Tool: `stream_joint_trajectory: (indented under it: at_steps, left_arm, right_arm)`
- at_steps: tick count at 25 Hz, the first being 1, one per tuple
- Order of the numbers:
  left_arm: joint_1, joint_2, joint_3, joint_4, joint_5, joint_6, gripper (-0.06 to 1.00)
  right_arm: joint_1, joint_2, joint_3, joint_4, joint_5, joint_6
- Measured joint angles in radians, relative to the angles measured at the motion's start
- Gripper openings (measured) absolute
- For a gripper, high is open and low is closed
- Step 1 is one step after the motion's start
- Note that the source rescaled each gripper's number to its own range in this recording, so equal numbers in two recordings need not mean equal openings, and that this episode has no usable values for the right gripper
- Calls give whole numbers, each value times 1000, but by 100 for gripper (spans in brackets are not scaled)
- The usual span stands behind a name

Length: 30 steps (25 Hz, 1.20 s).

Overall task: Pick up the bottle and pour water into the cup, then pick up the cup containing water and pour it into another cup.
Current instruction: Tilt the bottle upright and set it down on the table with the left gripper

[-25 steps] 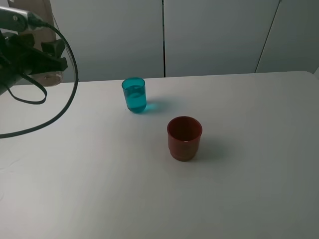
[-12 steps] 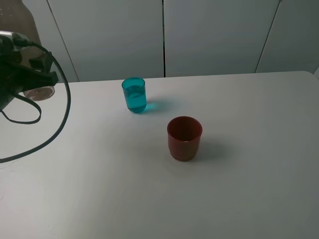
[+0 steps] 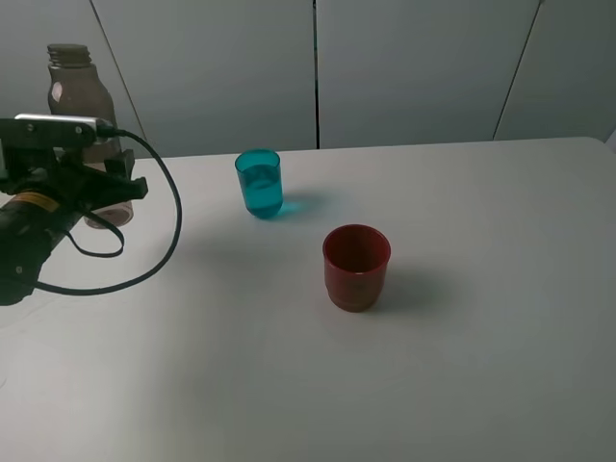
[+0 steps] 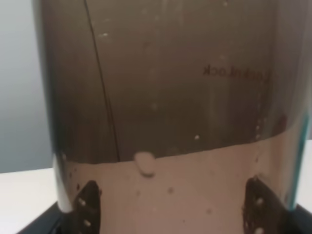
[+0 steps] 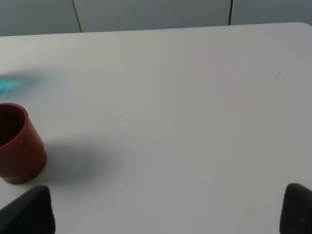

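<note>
Grey wall panels (image 3: 414, 67) are backing a white tabletop (image 3: 481, 337). Far left, the left gripper (image 3: 114, 191) is clamping the upright bottle (image 3: 69, 82), masking its lower half. Water is sitting in the teal cup (image 3: 258, 183), apart from the red cup (image 3: 356, 267). The right gripper (image 5: 163, 210) is showing only its wide-spread tips.

Left arm (image 3: 38, 217) half hides the bottle (image 3: 69, 82).

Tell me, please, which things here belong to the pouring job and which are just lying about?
For the job: bottle, teal cup, red cup.
Not part of it: nothing loose, only the table and the arm's black cable.
</note>
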Motion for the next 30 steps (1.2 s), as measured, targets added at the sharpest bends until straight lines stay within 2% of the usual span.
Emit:
stream_joint_trajectory:
  at_steps: [20,30]
  left_arm:
    - [39,394,-406,-41,-6,21,0]
    - [47,421,-438,-46,-6,21,0]
  right_arm:
    - [0,0,0,0,0,0]
    - [0,0,0,0,0,0]
